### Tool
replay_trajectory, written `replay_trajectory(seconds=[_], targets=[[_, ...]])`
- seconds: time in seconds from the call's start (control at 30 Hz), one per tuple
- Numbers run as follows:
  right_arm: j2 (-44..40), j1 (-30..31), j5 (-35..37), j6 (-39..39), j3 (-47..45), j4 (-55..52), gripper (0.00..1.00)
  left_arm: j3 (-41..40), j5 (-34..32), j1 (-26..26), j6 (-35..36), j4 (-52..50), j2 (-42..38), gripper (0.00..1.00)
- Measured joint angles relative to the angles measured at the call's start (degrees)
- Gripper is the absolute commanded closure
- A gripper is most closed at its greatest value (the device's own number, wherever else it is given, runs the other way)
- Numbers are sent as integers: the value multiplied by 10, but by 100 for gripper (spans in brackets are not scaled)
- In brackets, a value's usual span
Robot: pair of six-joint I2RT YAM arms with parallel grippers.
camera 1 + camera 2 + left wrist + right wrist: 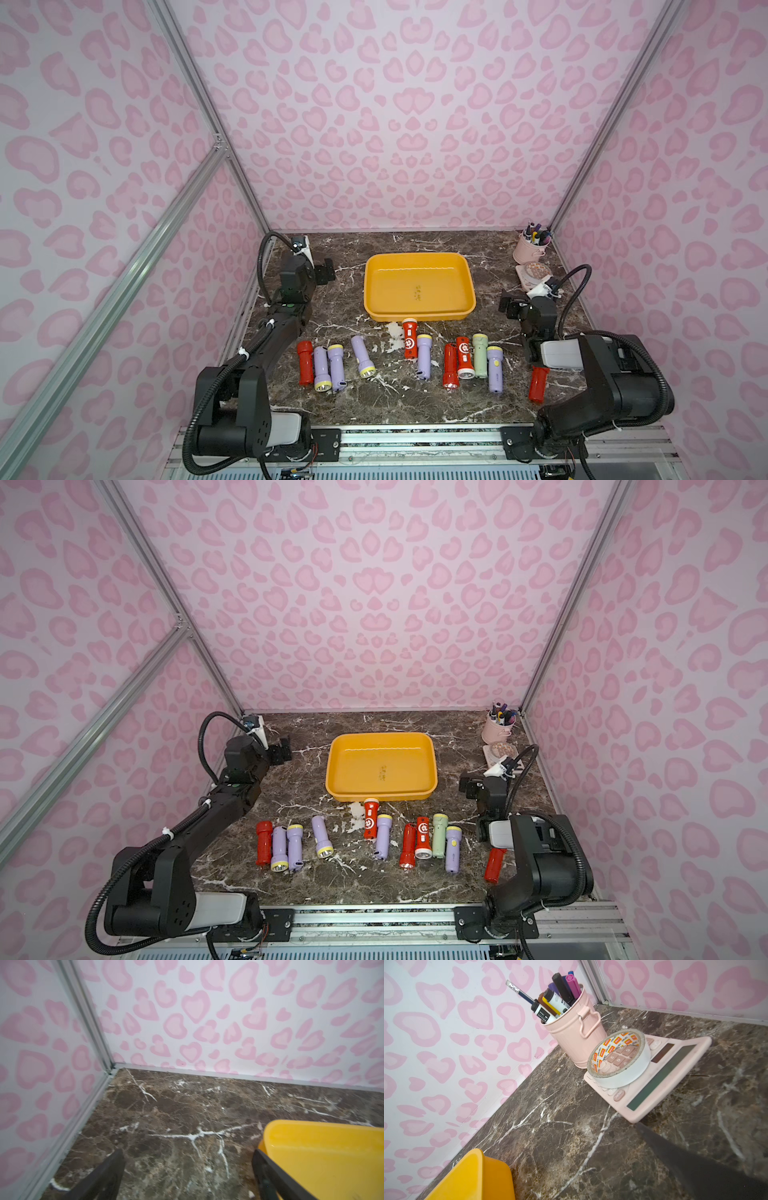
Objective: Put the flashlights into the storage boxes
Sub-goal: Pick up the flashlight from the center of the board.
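Flashlights (423,357) lie in a loose row on the marble table (345,407), behind both sets of jaws, all outside the yellow-orange tray (376,286). The tray sits between the grippers. The left gripper (327,272) is spread wide and holds nothing, with a tray corner just beside one finger. The right gripper (505,305) is likewise released. Beyond it are a calculator (675,1076) bearing a tape roll (623,1078), then a pen cup (571,1043).
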Motion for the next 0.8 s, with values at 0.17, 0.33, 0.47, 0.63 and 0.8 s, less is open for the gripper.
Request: replay_trajectory(seconds=[0.17,0.33,0.47,0.63,0.8], targets=[[-6,-4,-7,0,-2,-1,0,63,14,-96,10,-99,18,1],[-77,36,15,-12,22,-77,0,138,37,-148,10,-167,46,6],[-143,99,118,-3,163,-275,0,172,48,-176,1,-212,52,9],[-204,157,214,43,271,-517,0,181,47,-201,2,-249,52,9],[-321,171,195,113,275,-683,3,174,63,-228,-2,-270,29,9]])
